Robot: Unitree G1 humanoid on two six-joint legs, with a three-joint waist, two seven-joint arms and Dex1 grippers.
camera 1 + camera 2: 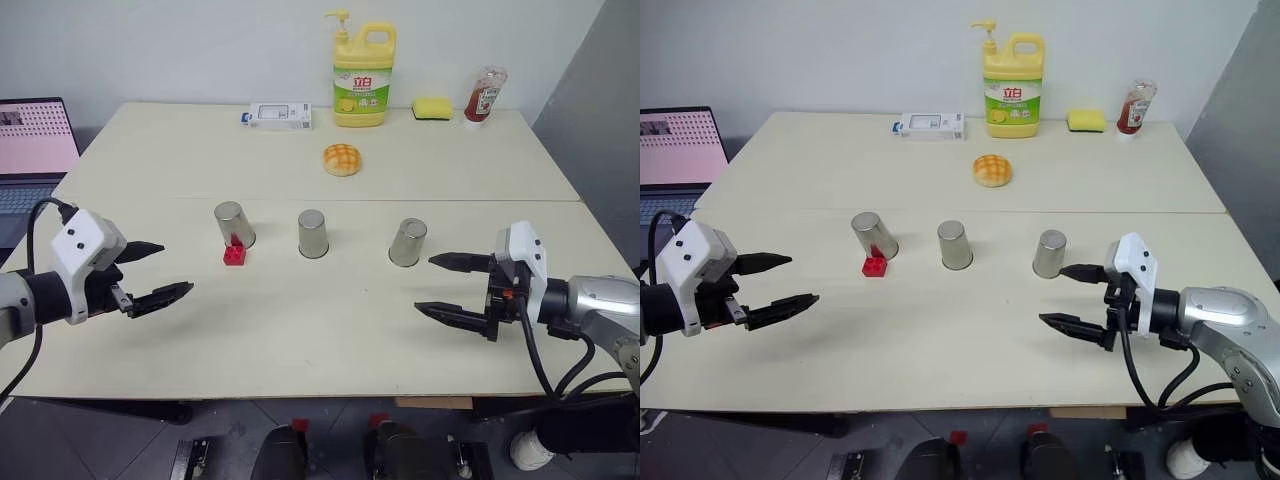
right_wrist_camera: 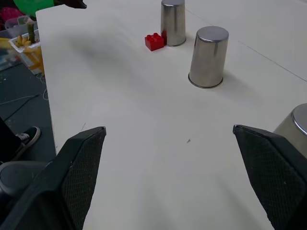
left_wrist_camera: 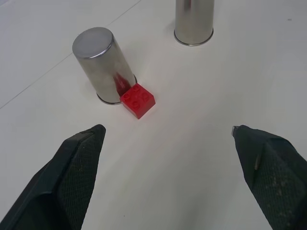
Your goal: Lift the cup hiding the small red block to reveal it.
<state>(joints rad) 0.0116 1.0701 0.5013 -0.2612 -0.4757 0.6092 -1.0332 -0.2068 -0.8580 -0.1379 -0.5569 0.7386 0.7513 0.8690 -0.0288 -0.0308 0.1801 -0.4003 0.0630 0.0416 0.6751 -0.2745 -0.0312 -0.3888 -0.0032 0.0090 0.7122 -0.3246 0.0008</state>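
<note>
The cup stands inverted on the table, small red block exposed at its six o'clock, seemingly touching. Likely light, rigid, slippery metal; grip mid-wall. Left gripper and right gripper both released, empty.

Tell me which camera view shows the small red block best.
The left wrist view: the small red block sits large and close there, its studs plain, uncovered on the table beside an upturned cup. The two eye views show it small, by the leftmost cup. The right wrist view shows it far off, beside the farthest cup.
</note>
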